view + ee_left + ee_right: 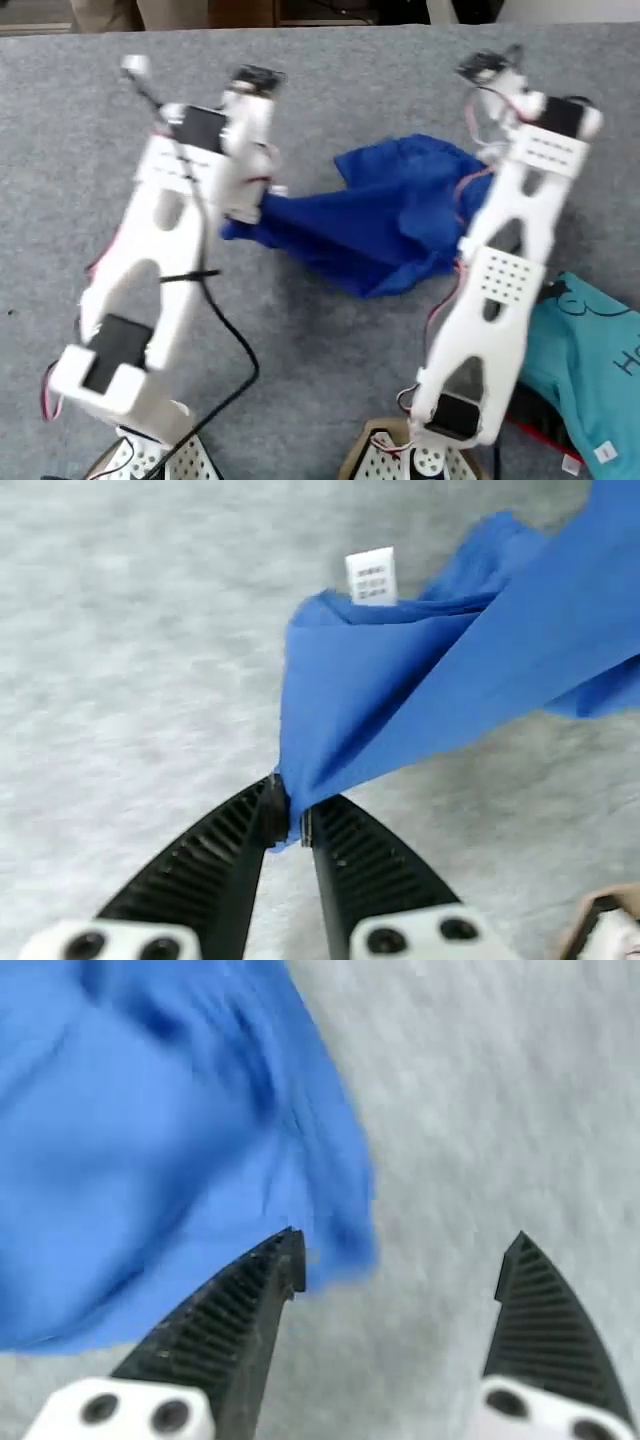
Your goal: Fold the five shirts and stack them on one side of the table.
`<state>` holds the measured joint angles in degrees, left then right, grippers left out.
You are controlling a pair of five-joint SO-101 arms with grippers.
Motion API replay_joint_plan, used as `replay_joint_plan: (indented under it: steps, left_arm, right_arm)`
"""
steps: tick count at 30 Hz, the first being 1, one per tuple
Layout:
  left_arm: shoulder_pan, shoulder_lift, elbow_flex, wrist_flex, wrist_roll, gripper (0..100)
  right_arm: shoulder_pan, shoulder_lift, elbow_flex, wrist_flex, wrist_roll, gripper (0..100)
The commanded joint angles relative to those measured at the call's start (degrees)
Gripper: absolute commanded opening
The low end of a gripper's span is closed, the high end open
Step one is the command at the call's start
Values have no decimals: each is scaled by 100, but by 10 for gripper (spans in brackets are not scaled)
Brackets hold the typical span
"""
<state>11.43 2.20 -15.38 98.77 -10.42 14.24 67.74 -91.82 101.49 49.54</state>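
**Entry 1.** Crumpled royal-blue cloth shirt [385, 215]. We find it bunched in a heap on the grey felt-covered table [330, 360], between the two white arms. A small white care label [370, 576] stands up from its edge.

**Entry 2.** Left gripper [288, 820]. Its black ribbed jaws are pinched together on a corner at the blue shirt's left end. The cloth runs taut from that corner back to the heap.

**Entry 3.** Right gripper [400, 1265]. The jaws are spread apart and grip nothing. One fingertip is at the blue shirt's edge, and the other is over bare table just beside it.

**Entry 4.** Right arm's white link [505, 265]. In the high view it crosses the blue shirt's right end and hides that part.

**Entry 5.** Teal cloth shirt with dark print [590, 340]. It lies right of the blue shirt, apart from it, and is partly behind the right arm. A red strip [535, 435] shows under its near side; we cannot tell what it is.

**Entry 6.** Black cable [235, 350]. It trails over the table on the near-left side of the blue shirt without touching it.
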Motion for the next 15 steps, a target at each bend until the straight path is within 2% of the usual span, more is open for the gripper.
replay_joint_plan:
  steps: [1, 10, 15]
  left_arm:
    - [-862, -673, -202, 193, -615, 17]
    - [-2910, -1684, -211, 193, -2154, 18]
    - [-3657, -1780, -211, 193, -2418, 18]
  right_arm:
    - [-699, -382, -189, 88, -167, 306]
    - [-1947, -374, 268, 88, -387, 306]
    - [-2440, -330, 1332, 35, -589, 306]
